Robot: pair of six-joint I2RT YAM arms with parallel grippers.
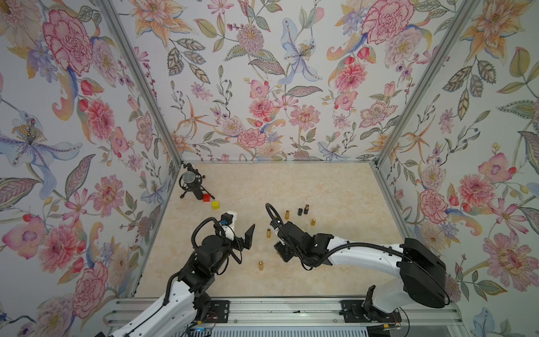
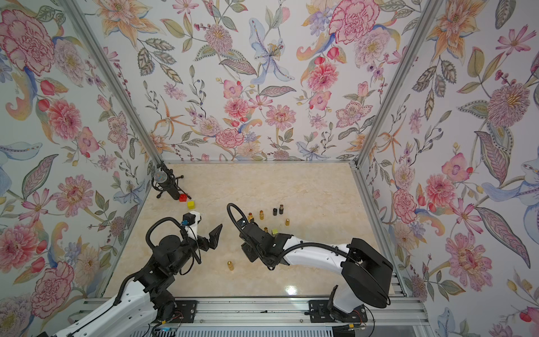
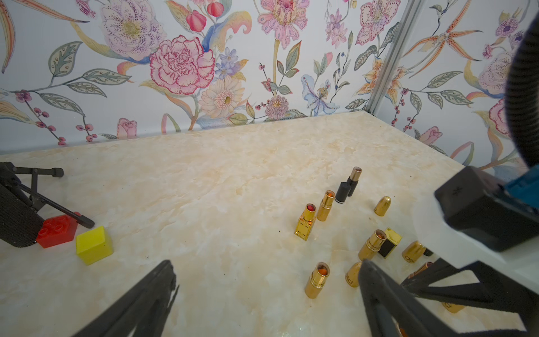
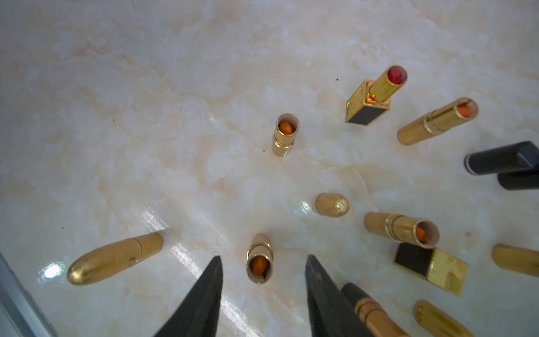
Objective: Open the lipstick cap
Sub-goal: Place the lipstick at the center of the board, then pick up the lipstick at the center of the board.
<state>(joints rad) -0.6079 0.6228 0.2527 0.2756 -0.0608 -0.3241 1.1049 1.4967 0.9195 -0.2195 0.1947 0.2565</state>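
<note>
In the right wrist view, my right gripper (image 4: pixel 264 259) is open. An uncapped gold lipstick (image 4: pixel 259 259) with an orange stick stands upright just beyond its fingertips, clear of both. A capped gold lipstick (image 4: pixel 113 258) stands to one side of it and a loose gold cap (image 4: pixel 332 204) lies further off. In both top views the right gripper (image 1: pixel 280 252) points down at the table near the capped lipstick (image 1: pixel 260 265). My left gripper (image 3: pixel 267 268) hangs wide open and empty above the table, left of the group (image 1: pixel 245 233).
Several more uncapped gold lipsticks (image 3: pixel 325 205), a square gold one with a red stick (image 3: pixel 306 223), black tubes (image 3: pixel 348 185) and loose gold caps (image 3: pixel 382 205) stand around the right gripper. A microphone on a tripod (image 1: pixel 191 182), a red block (image 1: pixel 206 197) and a yellow block (image 1: pixel 215 204) sit at the back left.
</note>
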